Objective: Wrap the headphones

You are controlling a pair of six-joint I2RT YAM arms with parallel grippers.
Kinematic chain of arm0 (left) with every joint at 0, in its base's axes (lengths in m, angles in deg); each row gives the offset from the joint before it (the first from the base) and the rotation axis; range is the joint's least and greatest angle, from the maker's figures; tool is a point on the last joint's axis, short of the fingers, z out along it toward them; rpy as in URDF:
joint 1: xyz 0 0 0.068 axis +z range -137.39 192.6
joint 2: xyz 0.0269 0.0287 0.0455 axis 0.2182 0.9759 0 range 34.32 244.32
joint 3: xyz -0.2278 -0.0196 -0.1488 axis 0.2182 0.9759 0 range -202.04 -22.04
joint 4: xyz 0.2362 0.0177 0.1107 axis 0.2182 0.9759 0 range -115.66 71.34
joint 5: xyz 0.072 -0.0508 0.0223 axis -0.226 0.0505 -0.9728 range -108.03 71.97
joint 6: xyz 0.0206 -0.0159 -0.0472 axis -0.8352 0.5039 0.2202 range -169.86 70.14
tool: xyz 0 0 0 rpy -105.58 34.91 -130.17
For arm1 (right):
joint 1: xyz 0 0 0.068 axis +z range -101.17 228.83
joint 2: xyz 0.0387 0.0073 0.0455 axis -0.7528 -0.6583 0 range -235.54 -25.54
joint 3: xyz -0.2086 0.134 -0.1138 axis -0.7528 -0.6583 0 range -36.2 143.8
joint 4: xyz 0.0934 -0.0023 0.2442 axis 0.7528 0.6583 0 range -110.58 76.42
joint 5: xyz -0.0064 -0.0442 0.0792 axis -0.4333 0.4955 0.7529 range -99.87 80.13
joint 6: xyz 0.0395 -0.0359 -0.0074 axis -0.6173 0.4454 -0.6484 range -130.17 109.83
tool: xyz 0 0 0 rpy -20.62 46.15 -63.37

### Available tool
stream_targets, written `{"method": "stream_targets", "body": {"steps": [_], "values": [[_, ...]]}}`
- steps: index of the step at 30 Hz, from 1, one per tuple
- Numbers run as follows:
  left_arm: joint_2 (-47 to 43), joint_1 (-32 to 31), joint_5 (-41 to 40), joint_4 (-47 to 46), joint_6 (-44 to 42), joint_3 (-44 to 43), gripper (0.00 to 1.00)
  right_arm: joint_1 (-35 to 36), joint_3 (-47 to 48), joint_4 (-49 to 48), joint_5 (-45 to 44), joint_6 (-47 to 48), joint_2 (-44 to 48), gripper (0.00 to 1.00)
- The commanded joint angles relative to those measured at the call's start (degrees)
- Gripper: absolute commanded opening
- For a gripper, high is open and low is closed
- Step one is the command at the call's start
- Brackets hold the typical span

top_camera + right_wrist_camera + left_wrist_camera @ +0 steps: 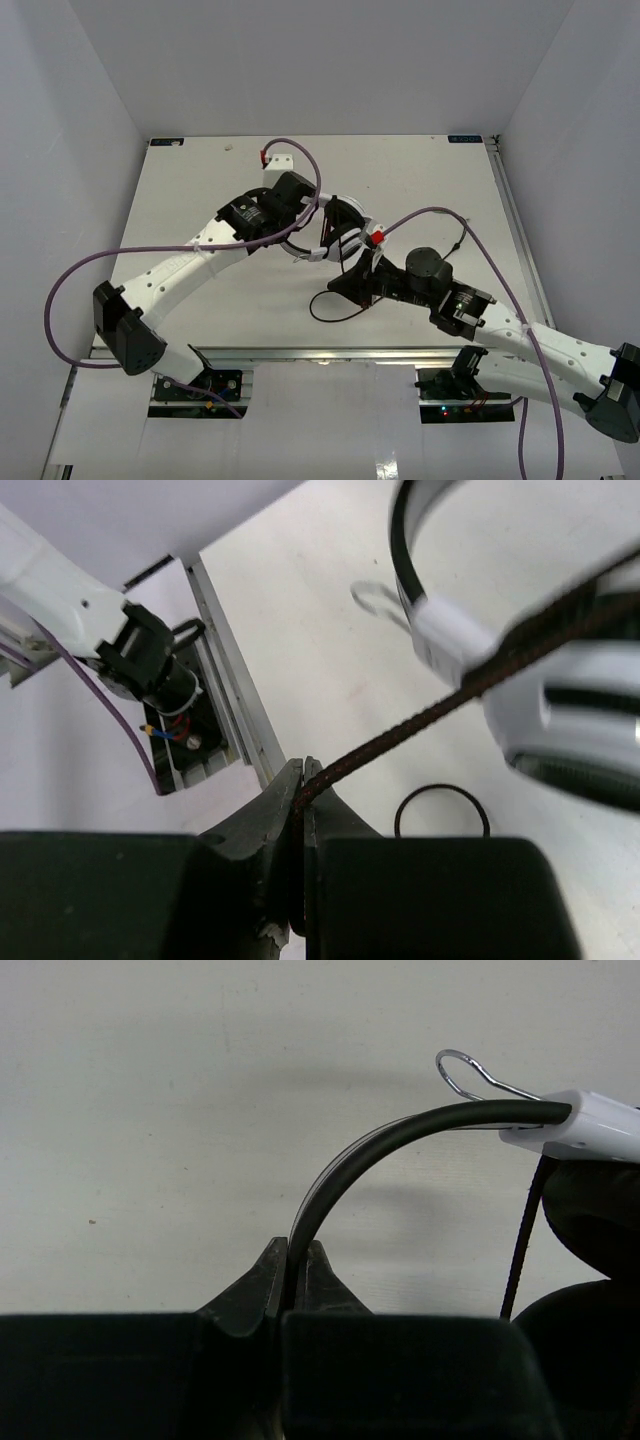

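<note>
Headphones (342, 228) — headband (400, 1135) in left pincer (295, 1257).

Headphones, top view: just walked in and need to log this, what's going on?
Both arms hold the headphones mid-table. The left gripper is shut on the headband; the right gripper is shut on the black cord, which runs taut toward the ear cup. A slack loop of cord lies on the table.
</note>
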Motion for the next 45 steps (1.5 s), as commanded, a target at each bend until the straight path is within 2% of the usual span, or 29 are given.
{"method": "stream_targets", "body": {"steps": [1,10,18,24,31,36,45], "values": [[-9.3,2.4,1.0,-6.4,5.3,0.6,0.00,3.5,-5.5,-9.6,-7.0,0.7,0.1,0.08],[-19.1,2.7,4.2,-8.1,8.5,5.3,0.00,7.4,-10.8,-20.3,-15.8,4.3,-6.1,0.09],[-24.5,2.8,0.2,-10.7,12.0,9.7,0.00,12.8,-11.2,-28.3,-19.7,4.6,-12.9,0.09],[-24.8,2.7,-2.2,-13.1,13.5,12.2,0.00,19.2,-6.6,-28.6,-26.4,7.0,-18.0,0.08],[-25.7,2.7,-3.8,-13.0,13.9,12.2,0.00,20.4,-7.7,-29.7,-30.6,7.1,-19.3,0.08],[-25.9,2.7,-7.3,-12.6,12.8,12.7,0.00,21.2,-8.6,-31.9,-30.2,7.9,-19.9,0.08],[-22.9,2.7,-8.9,-13.8,13.8,12.9,0.00,26.0,-2.2,-28.2,-30.5,10.8,-24.3,0.08]]}}
